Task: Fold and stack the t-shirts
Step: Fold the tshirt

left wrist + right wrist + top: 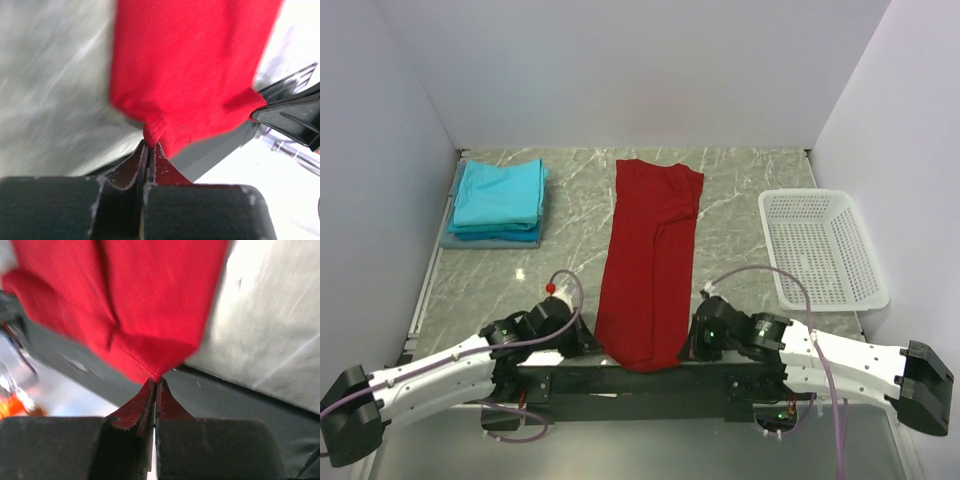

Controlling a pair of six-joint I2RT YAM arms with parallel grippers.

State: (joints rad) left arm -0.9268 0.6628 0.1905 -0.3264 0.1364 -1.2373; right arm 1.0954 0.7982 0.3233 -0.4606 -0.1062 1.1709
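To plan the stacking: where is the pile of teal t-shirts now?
In the top view, the folded teal t-shirts lie at the far left corner of the table, left of the red t-shirt.

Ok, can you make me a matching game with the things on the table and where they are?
Things:
1. red shirt
2. blue-green shirts
3. white basket

Places:
A. far left corner, folded in a pile
B. right side, with nothing in it
C. middle, laid out in a long strip

Pairs: 1-C, 2-A, 3-B
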